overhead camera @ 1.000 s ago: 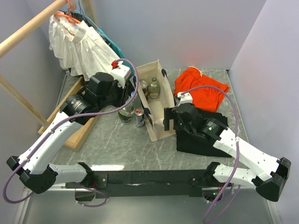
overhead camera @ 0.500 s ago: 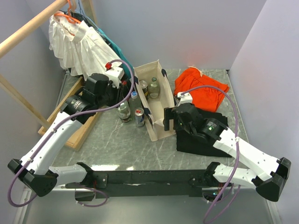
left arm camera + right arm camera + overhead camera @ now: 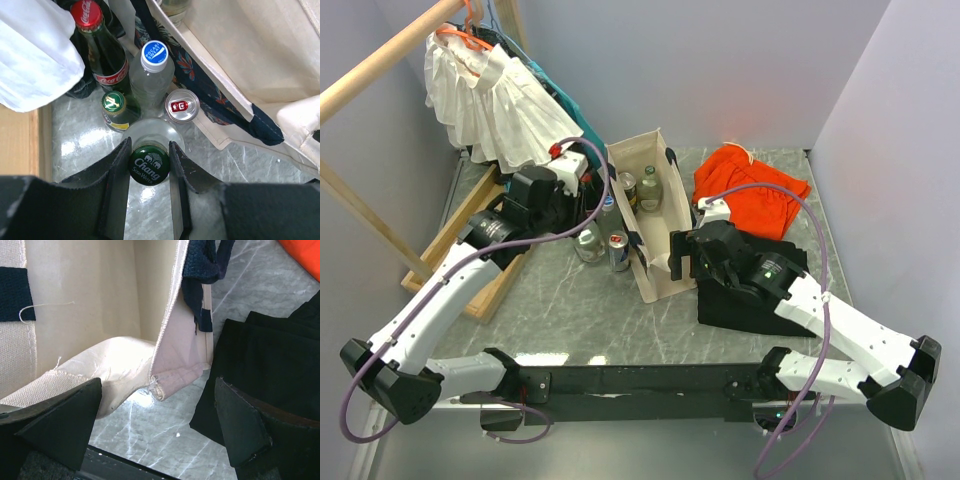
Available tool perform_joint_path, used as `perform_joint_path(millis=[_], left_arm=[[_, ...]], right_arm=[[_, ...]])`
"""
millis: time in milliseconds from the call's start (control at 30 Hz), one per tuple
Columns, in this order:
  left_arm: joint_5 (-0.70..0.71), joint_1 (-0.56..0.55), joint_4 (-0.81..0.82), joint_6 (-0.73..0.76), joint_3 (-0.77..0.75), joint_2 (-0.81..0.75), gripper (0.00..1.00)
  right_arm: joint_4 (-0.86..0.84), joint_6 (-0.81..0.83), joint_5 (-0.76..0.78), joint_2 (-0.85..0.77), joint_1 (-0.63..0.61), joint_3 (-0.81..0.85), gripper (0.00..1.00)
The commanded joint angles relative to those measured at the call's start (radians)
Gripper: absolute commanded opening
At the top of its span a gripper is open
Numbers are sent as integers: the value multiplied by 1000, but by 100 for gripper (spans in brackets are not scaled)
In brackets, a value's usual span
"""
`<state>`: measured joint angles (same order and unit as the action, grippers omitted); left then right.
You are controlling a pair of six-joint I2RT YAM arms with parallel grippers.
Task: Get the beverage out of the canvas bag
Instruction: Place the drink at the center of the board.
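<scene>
2 fingers [image 3: 116, 180] of the left gripper [image 3: 150, 146] pinch the green-capped clear glass bottle [image 3: 149, 165] between them, left of the boxy beige canvas bag [image 3: 235, 55]; the right gripper [image 3: 157, 387] has its jaws spread.

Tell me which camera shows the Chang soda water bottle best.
Left wrist: the Chang bottle sits centre frame, cap label readable, clamped in the left gripper. Top external shows it small, label unreadable, near the canvas bag. Right wrist shows none of it.
</scene>
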<state>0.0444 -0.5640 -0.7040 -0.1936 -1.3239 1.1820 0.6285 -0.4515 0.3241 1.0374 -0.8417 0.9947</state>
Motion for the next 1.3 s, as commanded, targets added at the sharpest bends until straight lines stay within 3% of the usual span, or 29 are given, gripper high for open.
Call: perform_joint_path(millis=[0, 1267], left_arm=[[-25, 4, 182, -29, -5, -67, 1], [18, 4, 330, -58, 178, 19, 1]], right_arm=[[-7, 14, -7, 10, -7, 15, 100], [-1, 7, 36, 0, -10, -10, 100]])
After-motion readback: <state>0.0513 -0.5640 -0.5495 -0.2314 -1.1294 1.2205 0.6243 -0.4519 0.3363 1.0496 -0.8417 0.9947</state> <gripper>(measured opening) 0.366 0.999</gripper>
